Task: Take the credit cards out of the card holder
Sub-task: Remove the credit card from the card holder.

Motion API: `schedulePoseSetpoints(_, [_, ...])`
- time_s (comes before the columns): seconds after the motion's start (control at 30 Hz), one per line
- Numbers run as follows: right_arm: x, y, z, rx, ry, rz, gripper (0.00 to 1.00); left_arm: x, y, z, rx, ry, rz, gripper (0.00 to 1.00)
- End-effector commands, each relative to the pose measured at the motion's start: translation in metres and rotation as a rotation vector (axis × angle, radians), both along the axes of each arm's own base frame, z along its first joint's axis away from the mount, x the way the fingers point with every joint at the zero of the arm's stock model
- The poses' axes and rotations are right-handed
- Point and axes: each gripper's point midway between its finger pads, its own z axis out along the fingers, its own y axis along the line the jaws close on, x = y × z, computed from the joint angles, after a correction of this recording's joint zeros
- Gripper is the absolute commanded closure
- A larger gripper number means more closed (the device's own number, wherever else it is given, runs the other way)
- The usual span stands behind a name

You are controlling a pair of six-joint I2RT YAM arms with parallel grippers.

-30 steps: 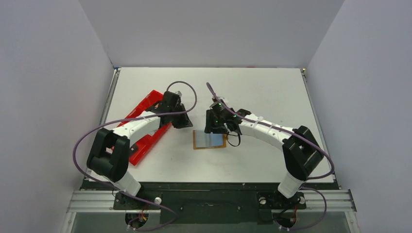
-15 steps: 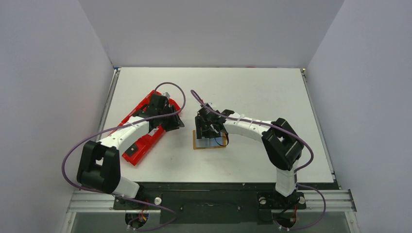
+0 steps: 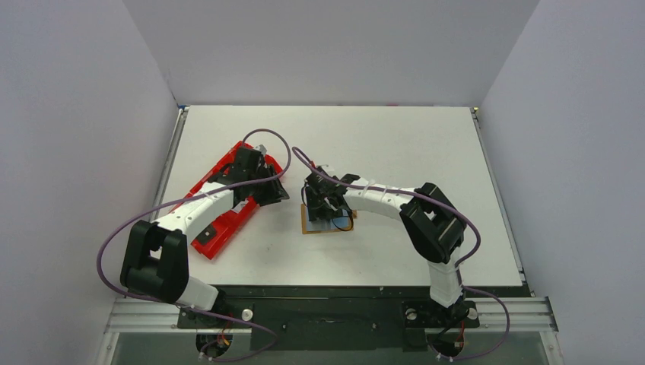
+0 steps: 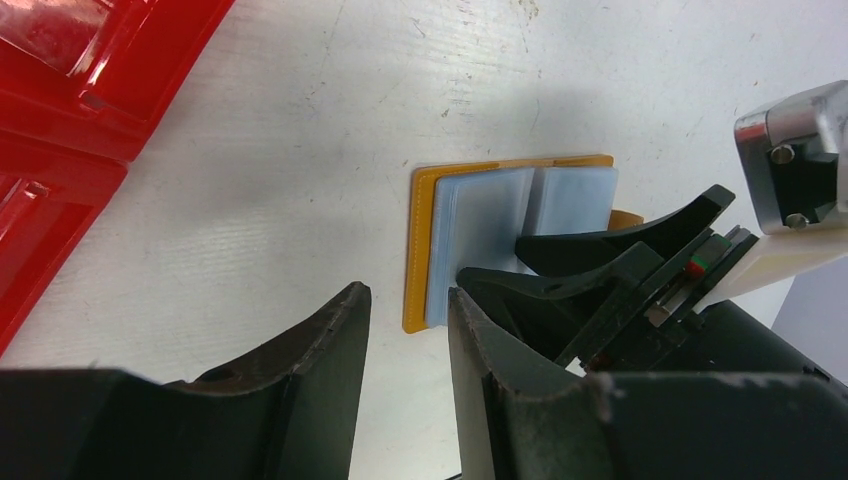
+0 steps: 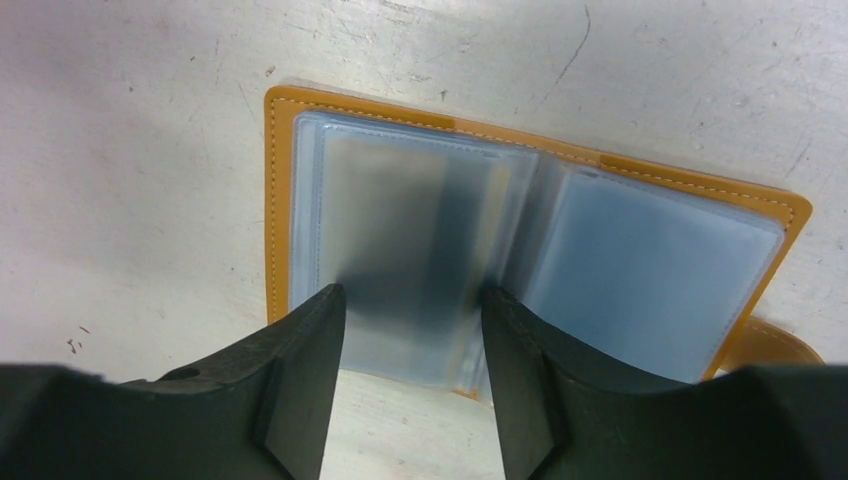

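Tan leather lies spread open on the white table [image 3: 411,144]. From above, the card holder [image 3: 316,226] sits just right of the red tray [image 3: 215,234], with the right gripper [image 3: 323,209] over it and the left gripper [image 3: 275,195] near the tray's edge.

In the left wrist view, the left gripper's fingers [image 4: 320,370] stand apart, holding nothing, just short of the holder's edge.

In the right wrist view, the right gripper's fingers [image 5: 300,370] are spread over the left page. The credit cards [image 5: 650,270] sit in clear sleeves on both pages. Whether the fingers touch the page cannot be told.
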Motion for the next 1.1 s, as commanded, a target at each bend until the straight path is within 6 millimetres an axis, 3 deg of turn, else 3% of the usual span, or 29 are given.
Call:
schedulePoseSetpoints(0.0, [0.003, 0.002, -0.009, -0.036, -0.01, 0.012, 0.53, 0.003, -0.001, 0.01, -0.014, -0.034, -0.017, 0.68])
schedulePoseSetpoints(0.23, [-0.001, 0.0, -0.025, -0.052, 0.02, 0.024, 0.59, 0.001, -0.004, 0.005, -0.014, -0.021, -0.026, 0.68])
schedulePoseSetpoints(0.43, [-0.008, -0.001, -0.036, -0.026, 0.071, 0.03, 0.77, -0.001, -0.008, -0.001, -0.01, -0.004, -0.035, 0.68])
schedulePoseSetpoints(0.8, [-0.009, -0.022, -0.056, 0.04, 0.148, -0.015, 0.99, -0.007, -0.021, -0.019, -0.001, 0.033, -0.061, 0.71])
schedulePoseSetpoints(1.07, [-0.012, -0.022, -0.062, 0.087, 0.183, -0.021, 1.0, -0.014, -0.051, -0.035, -0.004, 0.066, -0.114, 0.83])
